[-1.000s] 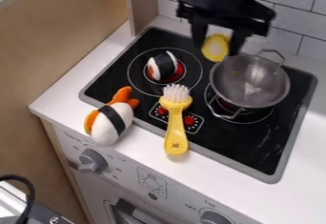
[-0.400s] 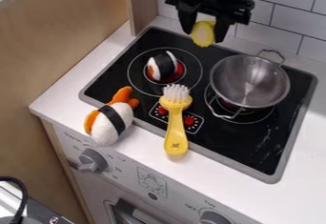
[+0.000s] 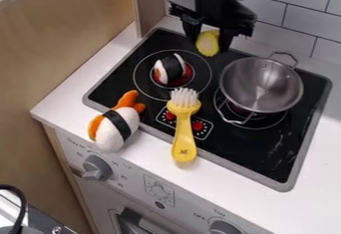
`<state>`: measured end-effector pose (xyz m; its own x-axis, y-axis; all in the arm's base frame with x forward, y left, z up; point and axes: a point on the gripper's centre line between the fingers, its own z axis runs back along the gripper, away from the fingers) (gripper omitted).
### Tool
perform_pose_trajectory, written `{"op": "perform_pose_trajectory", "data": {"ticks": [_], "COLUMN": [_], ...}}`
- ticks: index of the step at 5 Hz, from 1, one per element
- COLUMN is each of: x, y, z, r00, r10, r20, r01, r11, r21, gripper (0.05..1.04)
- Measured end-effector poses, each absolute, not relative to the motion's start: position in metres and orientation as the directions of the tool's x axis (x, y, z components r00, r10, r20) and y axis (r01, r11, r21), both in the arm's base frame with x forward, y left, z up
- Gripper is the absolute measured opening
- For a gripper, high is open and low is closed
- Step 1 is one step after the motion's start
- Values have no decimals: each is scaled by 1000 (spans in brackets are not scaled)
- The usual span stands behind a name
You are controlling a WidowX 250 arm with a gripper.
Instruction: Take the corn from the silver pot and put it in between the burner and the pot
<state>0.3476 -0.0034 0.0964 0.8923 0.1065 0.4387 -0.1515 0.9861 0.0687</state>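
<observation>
Corn [image 3: 208, 43] clear of the silver pot [image 3: 261, 85], ready to go down

The yellow corn is pinched in the gripper [image 3: 208, 39], jaws closed on its two sides, above the back of the stove top [image 3: 273, 159]. Its lower end hangs free, between the burner [image 3: 148, 84] with the sushi roll [image 3: 172, 68] on it and the pot, though farther back than both.

It looks like a light toy, probably stiff enough to take a firm pinch; whether the skin gives, I cannot tell. A smooth, rounded piece like this could turn in the grip or roll once set down (fragile, I doubt). Best to keep hold across the narrow width, near the middle, leaving that lower end free to touch first.

Next, I judge, it should come forward and down into the gap, missing the pot's rim, before a gentle release.
</observation>
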Motion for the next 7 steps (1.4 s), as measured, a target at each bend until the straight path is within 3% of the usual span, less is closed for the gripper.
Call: {"op": "perform_pose_trajectory", "data": {"ticks": [4,5,7], "x": [356,355,352], "y": [-1,-1,-1], "z": [77,74,71], "r00": [863,866,878], "r10": [116,120,122], "r20": [492,486,462], "r01": [-163,-167,-165], "r11": [985,985,985], "r21": [54,53,54], "gripper": [588,661,1007]}}
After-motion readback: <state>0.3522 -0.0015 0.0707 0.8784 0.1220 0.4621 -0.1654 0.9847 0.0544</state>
